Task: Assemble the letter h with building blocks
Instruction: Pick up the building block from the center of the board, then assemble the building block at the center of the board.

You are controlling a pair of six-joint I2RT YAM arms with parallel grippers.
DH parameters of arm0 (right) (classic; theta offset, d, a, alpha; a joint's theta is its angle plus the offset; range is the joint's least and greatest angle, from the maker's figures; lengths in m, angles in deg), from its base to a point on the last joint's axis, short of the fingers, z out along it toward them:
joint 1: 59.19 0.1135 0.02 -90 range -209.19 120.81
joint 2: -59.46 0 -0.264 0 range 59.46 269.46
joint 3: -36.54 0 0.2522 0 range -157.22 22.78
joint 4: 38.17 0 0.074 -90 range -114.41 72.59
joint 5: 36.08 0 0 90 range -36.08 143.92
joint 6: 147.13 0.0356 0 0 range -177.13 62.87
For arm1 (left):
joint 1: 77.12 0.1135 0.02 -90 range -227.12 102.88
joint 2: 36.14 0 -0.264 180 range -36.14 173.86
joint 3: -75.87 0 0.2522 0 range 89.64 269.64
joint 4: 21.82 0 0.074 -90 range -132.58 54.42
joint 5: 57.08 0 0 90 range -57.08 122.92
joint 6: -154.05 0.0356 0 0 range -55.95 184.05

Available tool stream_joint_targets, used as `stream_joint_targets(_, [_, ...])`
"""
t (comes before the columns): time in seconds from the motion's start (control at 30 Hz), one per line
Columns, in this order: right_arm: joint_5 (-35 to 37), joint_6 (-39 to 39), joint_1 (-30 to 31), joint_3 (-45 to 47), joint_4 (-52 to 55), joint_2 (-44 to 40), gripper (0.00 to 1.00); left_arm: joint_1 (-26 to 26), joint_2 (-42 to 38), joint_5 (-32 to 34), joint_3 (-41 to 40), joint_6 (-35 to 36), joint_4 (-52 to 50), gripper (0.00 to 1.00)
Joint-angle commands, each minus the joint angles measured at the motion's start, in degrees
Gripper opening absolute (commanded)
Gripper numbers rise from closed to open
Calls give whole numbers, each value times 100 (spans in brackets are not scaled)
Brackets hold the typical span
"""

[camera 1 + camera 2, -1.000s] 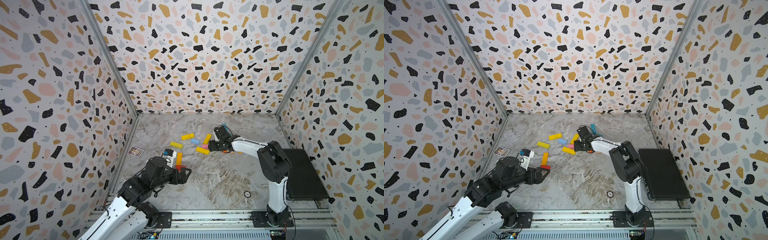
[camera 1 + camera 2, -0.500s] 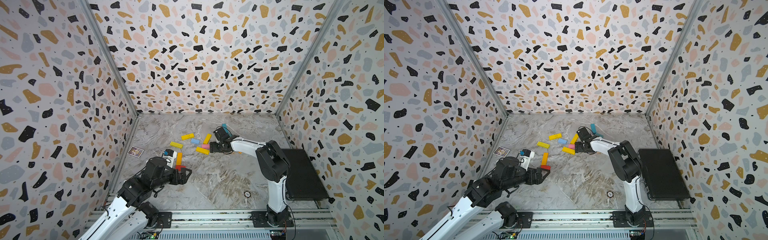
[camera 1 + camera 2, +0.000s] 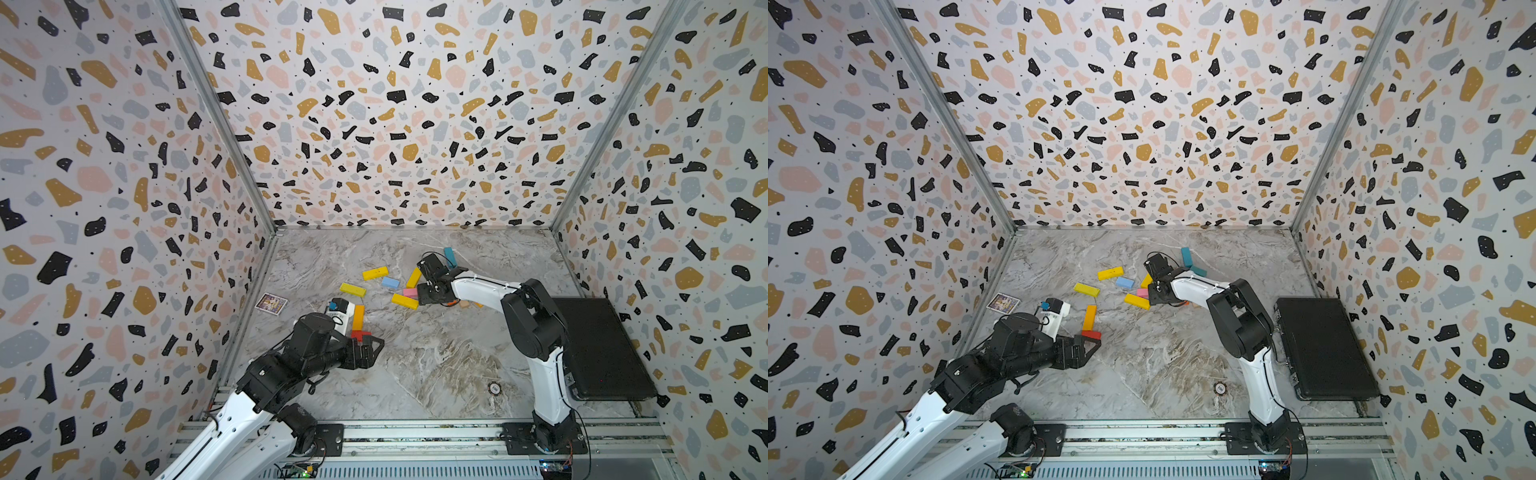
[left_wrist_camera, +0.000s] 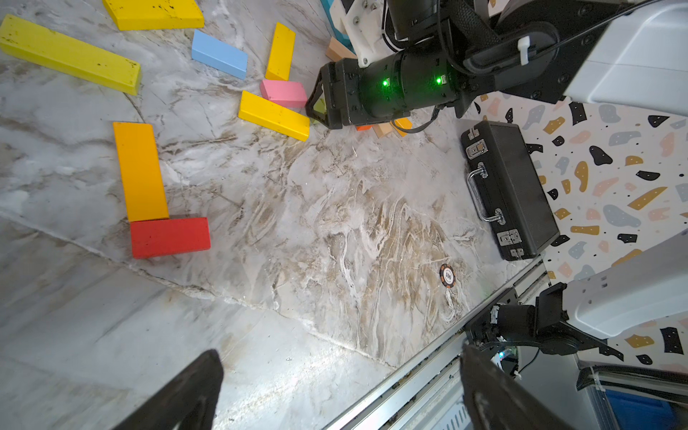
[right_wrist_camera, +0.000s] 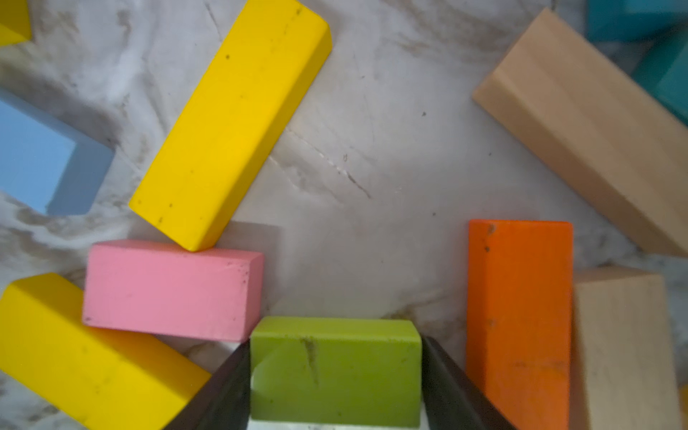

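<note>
The building blocks lie scattered at mid-table. An orange bar [image 3: 358, 317] and a red block [image 3: 360, 333] form an L [image 4: 140, 171]. My left gripper [image 3: 376, 345] hovers open and empty just in front of the red block [image 4: 169, 237]. Farther back lie yellow bars [image 3: 375, 273], a light blue block [image 3: 390, 282], a pink block [image 3: 410, 292] and a teal block [image 3: 449, 257]. My right gripper [image 3: 428, 297] is low among them. In the right wrist view its jaws are closing on both sides of a green block [image 5: 335, 372], beside the pink block [image 5: 171, 290] and an orange one [image 5: 519, 316].
A black case [image 3: 598, 345] lies at the right edge of the table. A picture card [image 3: 271, 302] sits by the left wall and a poker chip [image 3: 493, 388] near the front. Tan blocks [image 5: 580, 123] lie close to my right gripper. Patterned walls enclose three sides.
My right gripper has shifted slightly among the blocks and its jaws have narrowed around the green block. The left arm has not moved.
</note>
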Motion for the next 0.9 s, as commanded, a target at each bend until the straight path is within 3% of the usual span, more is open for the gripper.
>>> stream_joint_targets(0.0, [294,69,45,31,480,46,62,28,-52,-65,-25,-16,151,99])
stream_joint_targets(0.23, [628,78,227,325,324,-798,57,21,-173,18,112,40,-18,99])
stream_joint_targets(0.5, [469,495,1302,946,734,-1755,55,25,-616,242,252,133,-287,99])
stream_joint_targets(0.67, [19,1106,2013,1009,531,-1648,55,27,-830,360,335,180,-418,99])
stream_joint_targets(0.87, [190,1560,2560,662,448,-1172,56,21,-1066,485,392,217,-507,99])
